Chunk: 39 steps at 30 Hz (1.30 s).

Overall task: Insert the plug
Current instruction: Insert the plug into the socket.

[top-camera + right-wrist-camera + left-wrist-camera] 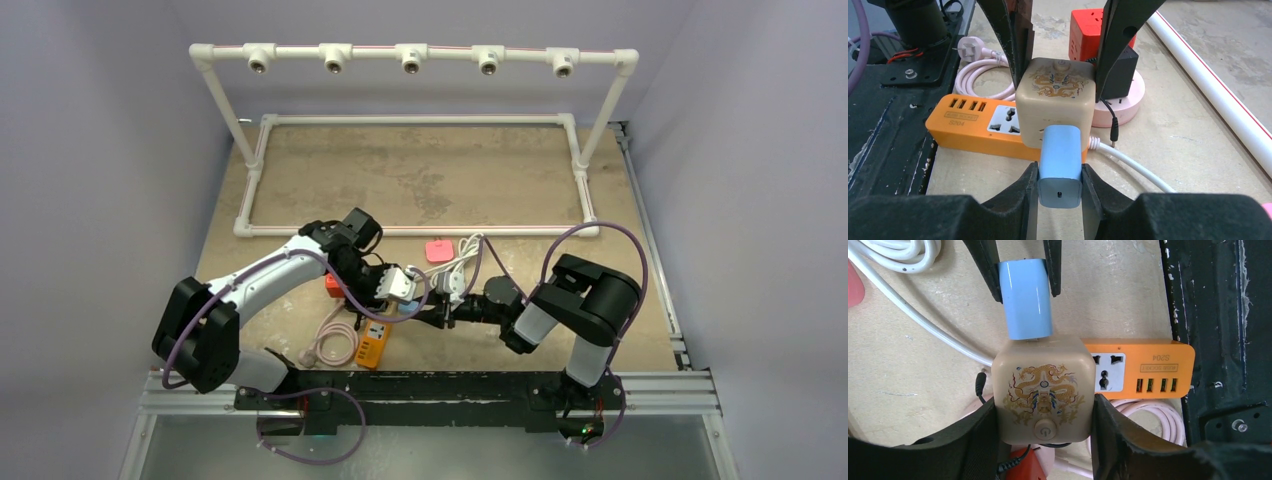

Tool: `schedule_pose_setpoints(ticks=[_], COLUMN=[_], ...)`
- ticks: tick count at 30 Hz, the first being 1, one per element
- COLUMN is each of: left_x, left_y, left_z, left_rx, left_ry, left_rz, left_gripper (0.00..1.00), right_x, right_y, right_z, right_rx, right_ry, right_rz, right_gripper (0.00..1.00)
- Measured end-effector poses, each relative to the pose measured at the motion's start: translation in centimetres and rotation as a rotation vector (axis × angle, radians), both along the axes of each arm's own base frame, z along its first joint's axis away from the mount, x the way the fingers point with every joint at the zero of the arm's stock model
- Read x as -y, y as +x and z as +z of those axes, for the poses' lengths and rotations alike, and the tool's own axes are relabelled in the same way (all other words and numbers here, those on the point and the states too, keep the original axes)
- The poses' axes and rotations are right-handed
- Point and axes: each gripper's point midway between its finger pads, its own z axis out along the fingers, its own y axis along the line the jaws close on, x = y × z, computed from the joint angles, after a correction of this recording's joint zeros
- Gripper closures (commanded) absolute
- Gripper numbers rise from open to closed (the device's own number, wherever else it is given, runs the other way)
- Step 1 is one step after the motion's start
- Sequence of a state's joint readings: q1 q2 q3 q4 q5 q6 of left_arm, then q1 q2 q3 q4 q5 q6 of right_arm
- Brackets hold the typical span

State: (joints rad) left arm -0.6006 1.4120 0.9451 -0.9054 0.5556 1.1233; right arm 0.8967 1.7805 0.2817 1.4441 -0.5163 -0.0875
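Plug (1060, 150) sits clamped in the right gripper (1060, 174), its front meeting the beige cube socket (1044, 385), which the left gripper (1044, 407) squeezes from both sides, likely bracing it against the push.

A light-blue rectangular plastic plug (1060, 165) is butted end-on against one side face of a beige dragon-printed cube socket (1055, 95).

Even, soft indoor light with faint shadows; wrist views sharp, their near edges dark.
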Motion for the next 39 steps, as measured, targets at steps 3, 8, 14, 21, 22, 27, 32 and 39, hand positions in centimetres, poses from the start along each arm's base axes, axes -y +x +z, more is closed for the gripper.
schedule_pose_setpoints(ticks=[3, 8, 14, 21, 22, 27, 32, 39], left_x=[0.1, 0.1, -0.1, -0.1, -0.1, 0.0, -0.1, -0.2], left_y=[-0.2, -0.2, -0.3, -0.2, -0.2, -0.1, -0.1, 0.0], left_z=[0.0, -0.2, -0.5, -0.9, -0.9, -1.0, -1.2, -1.7], left_rx=[-0.003, 0.003, 0.013, 0.024, 0.023, 0.009, 0.003, 0.0], left_ry=[0.005, 0.01, 0.007, -0.002, -0.002, 0.004, 0.009, 0.014], left_rz=[-0.007, -0.01, -0.006, -0.001, -0.001, -0.003, -0.002, 0.001], left_gripper=[0.74, 0.89, 1.0, 1.0, 1.0, 1.0, 1.0, 1.0], right_x=[0.0, -0.1, -0.5, -0.7, -0.7, -1.0, -1.2, -1.6], right_y=[0.0, 0.0, -0.3, -0.4, -0.4, -0.3, -0.2, -0.1], right_z=[0.0, 0.0, -0.2, -0.5, -0.5, -0.3, -0.2, -0.2], right_rx=[0.0, -0.005, -0.009, -0.027, -0.027, -0.029, -0.035, -0.048], right_ry=[-0.001, 0.0, 0.013, 0.019, 0.02, 0.025, 0.026, 0.025], right_rz=[-0.002, -0.01, -0.042, -0.065, -0.065, -0.064, -0.064, -0.062], right_gripper=[1.0, 1.0, 1.0, 1.0, 1.0, 1.0, 1.0, 0.91])
